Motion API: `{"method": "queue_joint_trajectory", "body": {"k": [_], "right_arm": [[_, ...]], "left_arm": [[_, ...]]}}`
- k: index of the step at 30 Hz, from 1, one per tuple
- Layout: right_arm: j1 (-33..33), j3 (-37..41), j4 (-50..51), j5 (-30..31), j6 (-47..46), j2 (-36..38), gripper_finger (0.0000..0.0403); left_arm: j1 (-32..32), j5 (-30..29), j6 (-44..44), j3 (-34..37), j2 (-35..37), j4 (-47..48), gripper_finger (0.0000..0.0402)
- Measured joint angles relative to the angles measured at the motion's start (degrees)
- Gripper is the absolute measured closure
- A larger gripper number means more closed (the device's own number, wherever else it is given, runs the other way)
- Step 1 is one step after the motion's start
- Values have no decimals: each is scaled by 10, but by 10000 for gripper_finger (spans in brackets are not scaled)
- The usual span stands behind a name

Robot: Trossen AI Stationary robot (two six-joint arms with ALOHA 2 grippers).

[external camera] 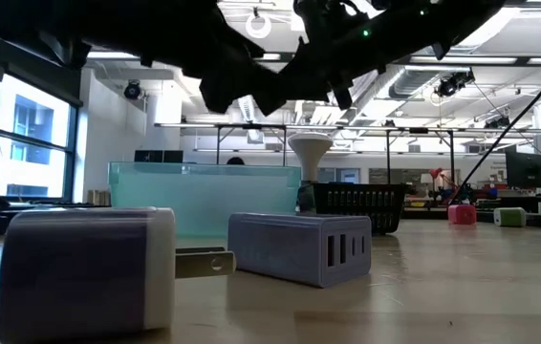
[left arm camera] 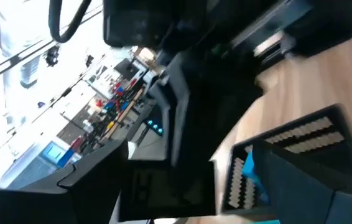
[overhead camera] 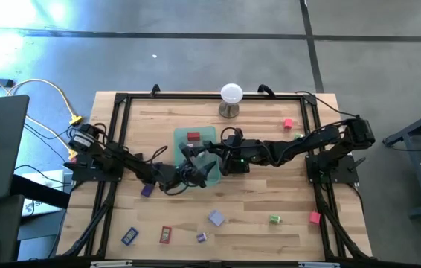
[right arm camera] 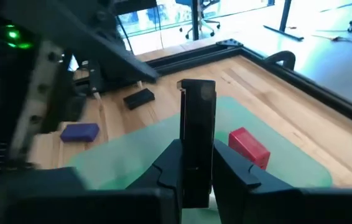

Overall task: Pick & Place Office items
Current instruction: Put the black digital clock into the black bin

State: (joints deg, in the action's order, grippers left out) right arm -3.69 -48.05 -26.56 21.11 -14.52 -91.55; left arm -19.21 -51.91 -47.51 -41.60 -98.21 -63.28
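Nearest the front edge in the high view lay a blue item [overhead camera: 129,236], a red flat item [overhead camera: 166,235], a small purple item [overhead camera: 201,237] and a lavender block [overhead camera: 216,217]. A green item [overhead camera: 274,219] and a pink block [overhead camera: 314,217] sat further right. In the low view a purple charger block [external camera: 300,247] with front ports stood close, and a bigger blurred block [external camera: 87,271] with metal prongs stood closer still.

Mid-table, both arms met over the translucent green tray [overhead camera: 181,137]. The right gripper [right arm camera: 196,173] was clamped on a black flat item [right arm camera: 197,137], held upright between its fingers above the tray's floor. A red block [right arm camera: 249,146] lay inside the tray just beside that held piece, not touching the fingers. The same red block [overhead camera: 193,136] showed toward the tray's far half from above.

The left gripper [overhead camera: 193,165] hovered at the tray's near edge, close to the right one. Its jaws were open; the left wrist view was blurred and mostly filled with dark arm parts. A purple item [overhead camera: 147,190] lay beside the left arm, outside the tray. The right wrist view also showed a blue-purple block [right arm camera: 79,131] and a black block [right arm camera: 139,98] on bare wood beyond the tray.

Farther back, a pink block [overhead camera: 288,123] sat on the far right. A white ball on a stand [overhead camera: 230,99] stood at the far edge.
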Motion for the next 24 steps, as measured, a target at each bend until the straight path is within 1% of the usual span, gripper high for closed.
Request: {"method": "queue_joint_trajectory", "body": {"k": [2,4,5,9,13,16,19,22,24], "right_arm": [[-5,0,3,10,21,0,354],[-14,0,7,36,59,3,354],[-20,0,7,51,82,6,354],[-53,-1,3,121,191,8,354],[-85,-1,19,176,285,8,353],[-114,-1,50,220,309,8,353],[-141,-1,73,256,312,8,353],[-165,-1,110,270,311,16,353],[-176,-1,147,270,292,33,353]], "left_arm": [[-11,-12,39,0,0,-16,66],[-24,-22,98,0,4,-19,67],[-32,-22,110,0,9,-17,67],[-66,-19,81,0,24,-16,71],[-89,-54,57,0,36,-15,71],[-93,-97,62,0,41,-12,71],[-93,-142,56,1,43,-11,71],[-90,-157,35,1,43,-9,71],[-89,-158,34,1,43,-9,71]]}}
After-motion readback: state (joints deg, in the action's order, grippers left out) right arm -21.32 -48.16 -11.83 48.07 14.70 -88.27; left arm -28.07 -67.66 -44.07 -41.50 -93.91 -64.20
